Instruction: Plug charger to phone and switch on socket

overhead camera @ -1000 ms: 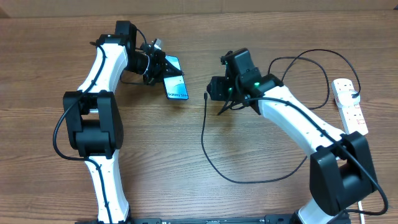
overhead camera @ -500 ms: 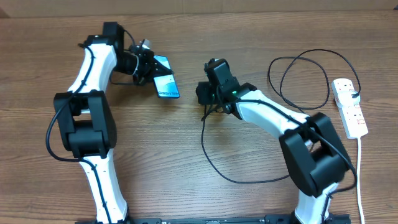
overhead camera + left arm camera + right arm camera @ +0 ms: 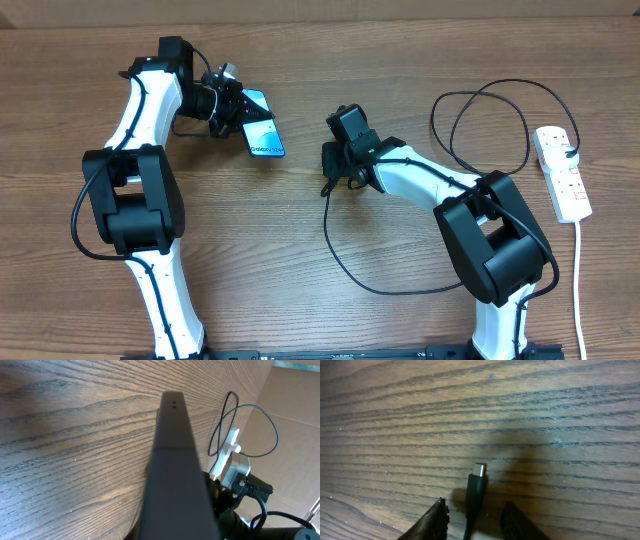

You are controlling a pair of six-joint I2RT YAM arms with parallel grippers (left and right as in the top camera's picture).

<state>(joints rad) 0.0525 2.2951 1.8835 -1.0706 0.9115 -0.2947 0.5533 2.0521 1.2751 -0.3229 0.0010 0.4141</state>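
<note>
Charger (image 3: pixel 476 491) plug tip juts out between the fingers of the right gripper (image 3: pixel 338 168), which is not yet closed on the black cable just behind the plug, though the grip point itself sits at the bottom edge of the right wrist view. The tip lies on the wooden table (image 3: pixel 250 260), casting a shadow, and the rest of the cable trails back in loose loops. The phone (image 3: pixel 263 136) is clamped in the left gripper (image 3: pixel 232 108), lifted off the wood and tilted, its lit screen up and its lower edge turned toward the plug. Over the last second the right arm has swung across toward the phone, while the left arm has drawn the phone slightly further away, so the plug is near the phone but clearly apart and not yet lined up with the port. This looks like the approach to grasping the plug, and the right gripper needs to close on it next. The socket (image 3: pixel 562 172) lies well apart from the phone, far out beyond the right arm, its switch untouched
</note>
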